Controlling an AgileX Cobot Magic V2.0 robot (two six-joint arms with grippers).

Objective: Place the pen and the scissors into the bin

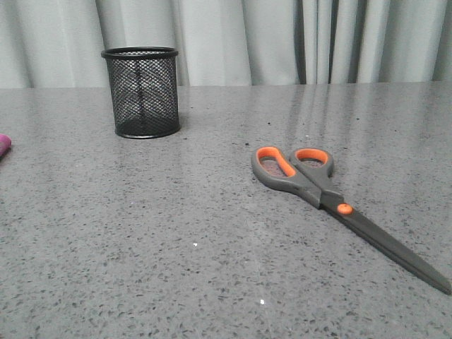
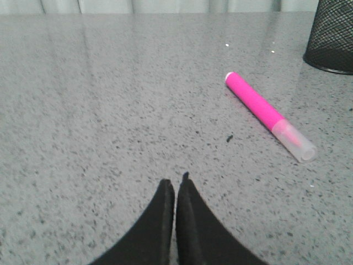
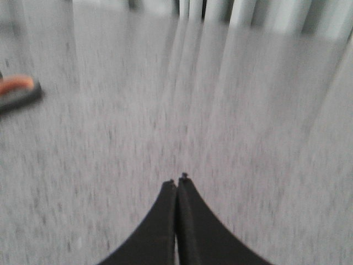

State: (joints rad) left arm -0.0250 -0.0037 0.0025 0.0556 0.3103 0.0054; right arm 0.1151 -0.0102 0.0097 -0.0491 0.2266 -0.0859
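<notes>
The black mesh bin stands upright at the back left of the grey table; its edge also shows in the left wrist view. The magenta pen lies flat on the table near the bin; only its end shows at the front view's left edge. The scissors lie flat and closed at the right, with a handle loop in the right wrist view. My left gripper is shut and empty, apart from the pen. My right gripper is shut and empty, apart from the scissors.
A grey speckled table runs back to pale curtains. The right wrist view is blurred.
</notes>
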